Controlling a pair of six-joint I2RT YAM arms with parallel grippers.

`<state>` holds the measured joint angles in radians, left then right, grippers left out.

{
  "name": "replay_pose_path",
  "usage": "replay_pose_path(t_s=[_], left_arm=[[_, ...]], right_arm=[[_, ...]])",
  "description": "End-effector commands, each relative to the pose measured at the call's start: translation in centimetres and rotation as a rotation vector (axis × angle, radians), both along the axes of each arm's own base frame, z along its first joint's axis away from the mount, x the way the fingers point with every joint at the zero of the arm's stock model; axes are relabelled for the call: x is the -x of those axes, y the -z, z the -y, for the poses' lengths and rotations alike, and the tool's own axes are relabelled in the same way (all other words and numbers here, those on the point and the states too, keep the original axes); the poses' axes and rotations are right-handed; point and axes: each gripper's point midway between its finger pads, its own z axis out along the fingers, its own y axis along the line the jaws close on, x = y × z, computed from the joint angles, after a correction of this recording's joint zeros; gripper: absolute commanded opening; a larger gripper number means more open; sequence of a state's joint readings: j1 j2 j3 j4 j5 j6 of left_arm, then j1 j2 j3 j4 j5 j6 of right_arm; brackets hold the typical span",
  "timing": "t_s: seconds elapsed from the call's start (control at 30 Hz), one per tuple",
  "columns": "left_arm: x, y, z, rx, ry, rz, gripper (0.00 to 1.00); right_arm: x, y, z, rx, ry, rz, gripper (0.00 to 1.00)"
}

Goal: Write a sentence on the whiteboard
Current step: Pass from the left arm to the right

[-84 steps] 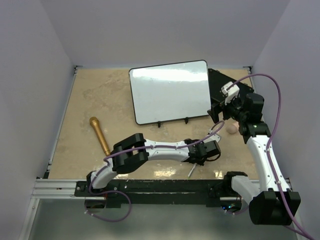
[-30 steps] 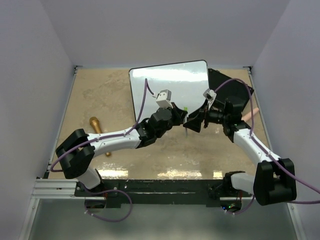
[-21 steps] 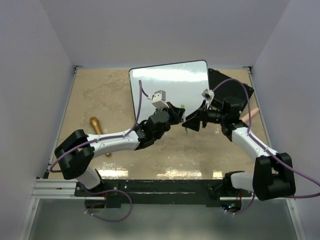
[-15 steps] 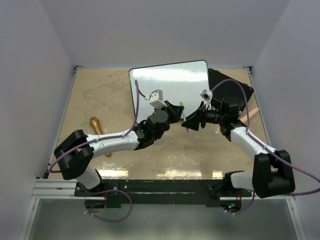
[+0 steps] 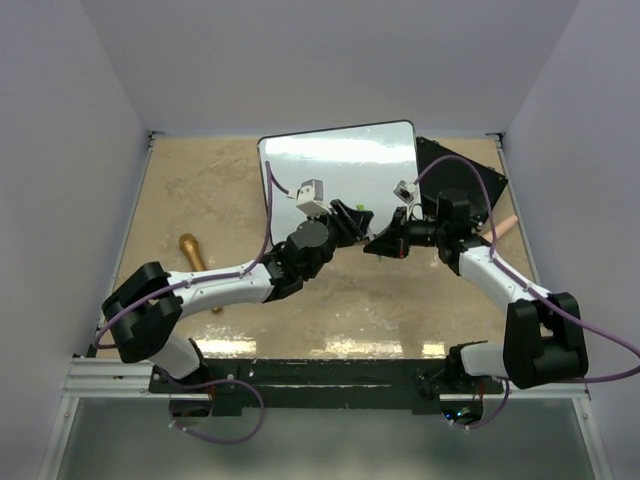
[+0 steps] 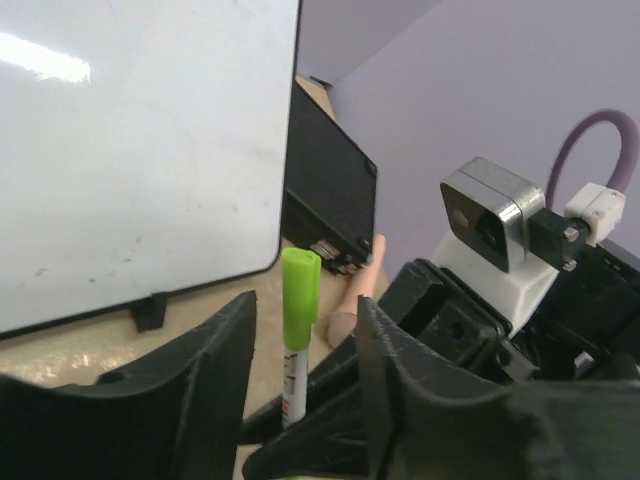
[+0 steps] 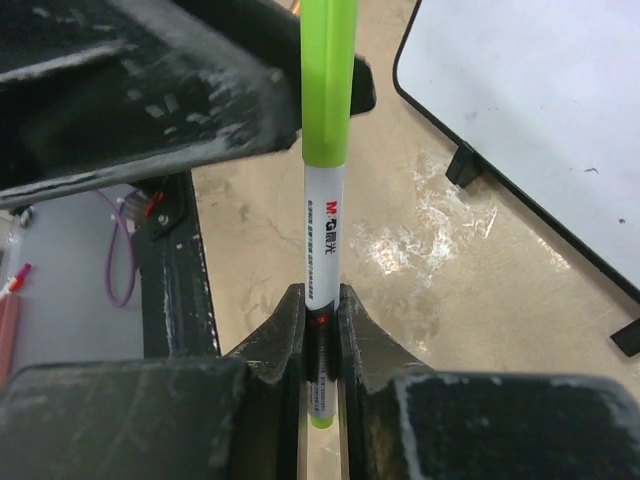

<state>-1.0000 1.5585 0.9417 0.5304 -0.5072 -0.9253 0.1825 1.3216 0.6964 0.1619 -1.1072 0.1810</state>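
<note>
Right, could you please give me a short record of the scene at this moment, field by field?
marker: green and white, between the two grippers, near the front of the whiteboard
right gripper: shut on the marker's white end
left gripper: open, one finger either side of the green end, gaps showing
whiteboard: standing on its feet, no writing visible
black board: behind the whiteboard's right edge
gold stick: lying on the table, left side
</note>
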Motion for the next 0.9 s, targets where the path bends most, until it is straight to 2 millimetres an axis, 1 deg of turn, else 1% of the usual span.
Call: replay_pose_path(t_s=[0.0,0.07,0.1,0.13,0.17,0.2,0.23,0.27,0.3,0.33,0.37,0.4,0.47,0.5,0.6,0.73,0.87], left_arm=[[1.7,-4.3,-0.7,0.048,0.149,0.128,0.61],[2.5,-4.4,-1.7,0.016,0.197,0.150,0.66],[3.1,-4.1,-1.9,-0.006,0.256,0.151,0.67],[3.8,-4.3,-2.5,-0.031,0.290,0.178,0.68],[4.4,-4.1,-2.8,-0.051,0.319,0.184,0.68],[5.1,-3.2,-3.2,-0.096,0.355,0.166,0.70],[5.8,-3.6,-3.9,-0.130,0.374,0.201,0.70],[6.2,-3.5,-4.3,-0.155,0.392,0.210,0.71],[7.0,-2.8,-4.6,-0.194,0.431,0.200,0.72],[7.6,-3.2,-5.2,-0.223,0.450,0.238,0.73],[8.0,-3.2,-5.4,-0.241,0.468,0.249,0.74],[8.8,-2.6,-5.5,-0.266,0.515,0.243,0.74],[9.7,-2.3,-5.6,-0.294,0.564,0.268,0.74],[10.2,-1.7,-5.6,-0.303,0.597,0.257,0.75],[10.9,-1.3,-5.6,-0.287,0.624,0.272,0.76],[11.1,-1.2,-4.9,-0.275,0.652,0.278,0.79],[10.8,-1.1,-3.9,-0.264,0.680,0.278,0.84]], right_arm=[[-0.5,-1.0,0.6,0.117,-0.097,0.248,0.00],[-0.4,-0.9,0.9,0.148,-0.104,0.248,0.00],[-0.5,-0.8,1.0,0.163,-0.120,0.288,0.00],[-0.2,-0.8,1.2,0.179,-0.131,0.282,0.00],[-0.1,-0.7,1.3,0.194,-0.137,0.299,0.00],[-0.2,-0.6,1.5,0.211,-0.152,0.340,0.00],[0.1,-0.4,1.6,0.227,-0.161,0.333,0.00],[0.2,-0.2,1.7,0.234,-0.171,0.339,0.00],[0.3,0.0,1.8,0.248,-0.193,0.371,0.00],[0.7,0.3,1.9,0.257,-0.212,0.349,0.00],[0.9,0.3,1.9,0.260,-0.227,0.352,0.00],[1.0,0.2,1.9,0.262,-0.249,0.386,0.00],[1.8,0.4,1.8,0.258,-0.277,0.375,0.00],[1.9,0.3,1.8,0.260,-0.291,0.398,0.00],[2.8,0.2,1.5,0.251,-0.327,0.421,0.00],[4.0,0.1,1.3,0.234,-0.372,0.435,0.00],[4.4,0.2,1.1,0.232,-0.394,0.451,0.00]])
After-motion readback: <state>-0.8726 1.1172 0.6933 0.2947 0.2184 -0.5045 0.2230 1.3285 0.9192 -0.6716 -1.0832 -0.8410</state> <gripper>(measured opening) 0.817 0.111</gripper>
